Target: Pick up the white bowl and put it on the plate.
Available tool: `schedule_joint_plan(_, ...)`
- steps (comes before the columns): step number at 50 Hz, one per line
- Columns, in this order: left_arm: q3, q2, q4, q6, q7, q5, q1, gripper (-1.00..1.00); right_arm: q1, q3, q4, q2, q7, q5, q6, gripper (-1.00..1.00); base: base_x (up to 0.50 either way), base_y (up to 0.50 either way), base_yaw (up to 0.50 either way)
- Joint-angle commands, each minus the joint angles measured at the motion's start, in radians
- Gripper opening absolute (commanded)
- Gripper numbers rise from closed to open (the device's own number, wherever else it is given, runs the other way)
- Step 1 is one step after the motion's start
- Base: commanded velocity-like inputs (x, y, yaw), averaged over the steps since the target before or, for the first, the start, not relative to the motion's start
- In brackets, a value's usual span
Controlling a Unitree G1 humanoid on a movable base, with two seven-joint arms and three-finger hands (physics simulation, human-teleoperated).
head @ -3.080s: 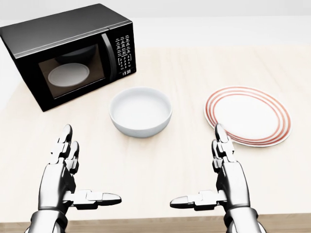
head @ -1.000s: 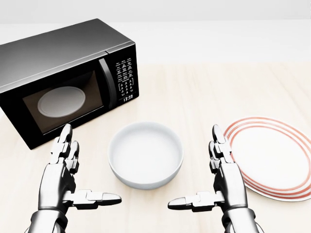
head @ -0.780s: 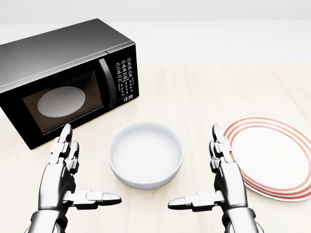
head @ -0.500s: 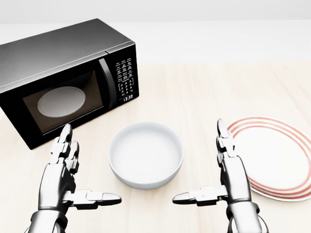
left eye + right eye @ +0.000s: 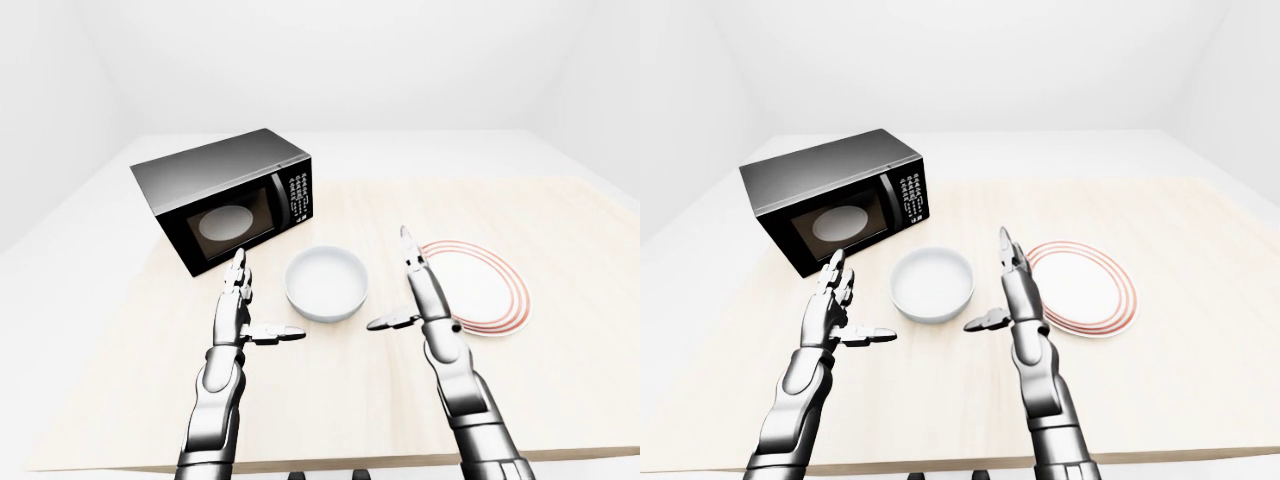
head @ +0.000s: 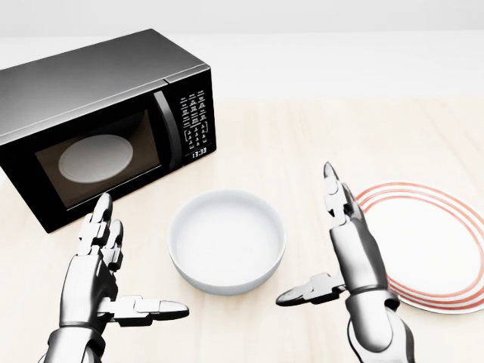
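Pale wooden table [image 6: 302, 128] spans the whole head view. Black microwave [image 6: 98, 113] sits at upper left, door shut, well apart from the rest. Red-ringed plate [image 6: 431, 242] lies at the right edge, nothing on it. White bowl [image 6: 227, 238] rests on the table at centre, between the two hands and just left of the plate.

Right hand [image 6: 344, 253] — fingers straight, thumb out, spread wide and holding nothing — stands just right of the bowl, between it and the plate. Left hand [image 6: 102, 280], likewise splayed and empty, stands left of the bowl, a little apart.

Judged step: approach, bowl not yet grasped. Next move calls for bringing a hand onto the rim and closing — then lift and carry right.
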Motion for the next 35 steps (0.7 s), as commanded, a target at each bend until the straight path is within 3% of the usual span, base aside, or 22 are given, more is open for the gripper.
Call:
schedule_joint_plan(1, 0.000, 0.000, 0.000, 0.000, 0.000, 0.000, 0.000, 1.00, -0.026, 0.012, -0.035, -0.001, -0.011, -0.162, 0.008, 1.00, 0.00, 0.00, 0.00)
schedule_joint_plan(2, 0.000, 0.000, 0.000, -0.001, 0.000, 0.000, 0.000, 1.00, -0.025, 0.013, -0.039, 0.000, -0.009, -0.167, 0.010, 1.00, 0.00, 0.00, 0.00)
schedule_joint_plan(3, 0.000, 0.000, 0.000, 0.000, 0.000, 0.000, 0.000, 1.00, -0.029, 0.015, -0.009, -0.002, -0.029, -0.171, -0.012, 1.00, 0.00, 0.00, 0.00)
schedule_joint_plan(5, 0.000, 0.000, 0.000, 0.000, 0.000, 0.000, 0.000, 1.00, -0.036, 0.013, -0.029, 0.000, -0.012, -0.180, 0.007, 1.00, 0.00, 0.00, 0.00)
schedule_joint_plan(12, 0.000, 0.000, 0.000, 0.000, 0.000, 0.000, 0.000, 1.00, -0.048, 0.021, -0.036, 0.000, -0.003, -0.223, 0.016, 1.00, 0.00, 0.00, 0.00)
schedule_joint_plan(14, 0.000, 0.000, 0.000, 0.000, 0.000, 0.000, 0.000, 1.00, -0.054, 0.026, -0.031, -0.002, -0.004, -0.244, 0.016, 1.00, 0.00, 0.00, 0.00)
schedule_joint_plan(16, 0.000, 0.000, 0.000, 0.000, 0.000, 0.000, 0.000, 1.00, -0.055, 0.030, 0.004, -0.004, -0.027, -0.258, -0.009, 1.00, 0.00, 0.00, 0.00)
schedule_joint_plan(17, 0.000, 0.000, 0.000, 0.000, 0.000, 0.000, 0.000, 1.00, -0.058, 0.032, -0.025, -0.002, -0.005, -0.275, 0.014, 1.00, 0.00, 0.00, 0.00)
schedule_joint_plan(20, 0.000, 0.000, 0.000, 0.000, 0.000, 0.000, 0.000, 1.00, -0.059, 0.035, -0.034, 0.001, 0.007, -0.289, 0.019, 1.00, 0.00, 0.00, 0.00)
schedule_joint_plan(32, 0.000, 0.000, 0.000, 0.000, 0.000, 0.000, 0.000, 1.00, -0.064, 0.067, 0.000, 0.006, 0.041, -0.386, -0.001, 1.00, 0.00, 0.00, 0.00)
schedule_joint_plan(35, 0.000, 0.000, 0.000, 0.000, 0.000, 0.000, 0.000, 1.00, -0.055, 0.077, -0.020, 0.011, 0.071, -0.415, 0.007, 1.00, 0.00, 0.00, 0.00)
